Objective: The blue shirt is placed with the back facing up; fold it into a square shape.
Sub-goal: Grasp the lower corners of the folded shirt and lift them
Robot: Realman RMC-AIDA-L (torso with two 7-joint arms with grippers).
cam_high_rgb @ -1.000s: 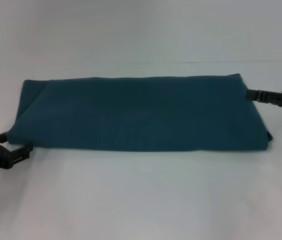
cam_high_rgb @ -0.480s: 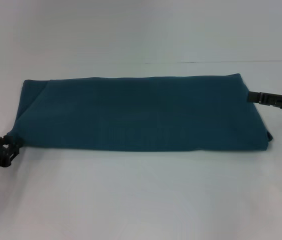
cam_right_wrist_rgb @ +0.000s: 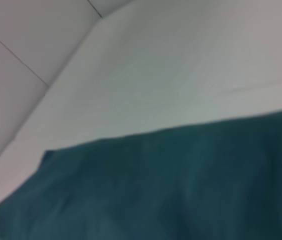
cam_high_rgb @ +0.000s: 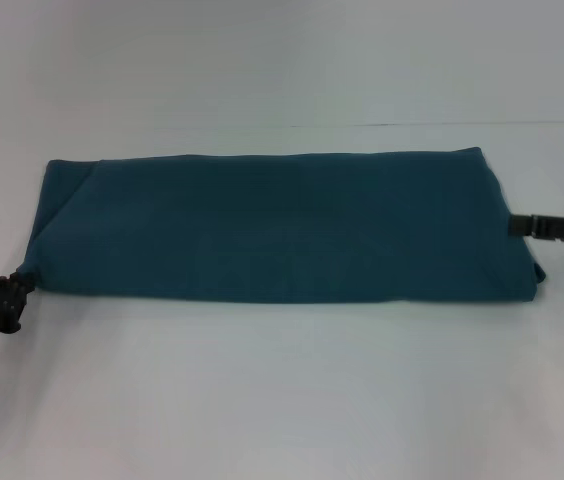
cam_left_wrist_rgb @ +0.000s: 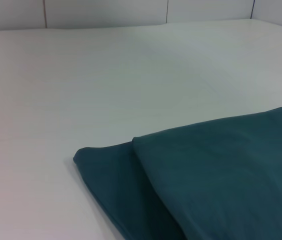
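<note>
Head view, left gripper: left gripper (cam_high_rgb: 7,292) sits at the near-left corner of the blue shirt (cam_high_rgb: 272,225), touching the cloth. The fingers are closing on the fabric, nearly shut.
Right gripper: right gripper (cam_high_rgb: 524,226) sits at the shirt's right short edge, about midway along it, tip in the air above the cloth. Opening not readable; no pinch yet.
Shirt location: lies flat on the white table (cam_high_rgb: 282,390), already a long band running left to right, plain side up, no lettering showing.
Layers: left wrist view shows a top layer stepped back from a lower one at the end (cam_left_wrist_rgb: 106,175), so at least two plies, edges not flush.
Right end: a small bulge of cloth pokes out at the near-right corner (cam_high_rgb: 536,272).
Handling (judgement): soft, light, limp cotton. Won't hold shape, will sag and drag between grasp points, layers can slide apart.
Grip points (judgement): pinch both corners of one short end, catching all plies, then carry that end over the other.
Risk (judgement): catching only the top ply would peel the fold open.
Progress (judgement): band still needs crosswise folding to reach a square.
</note>
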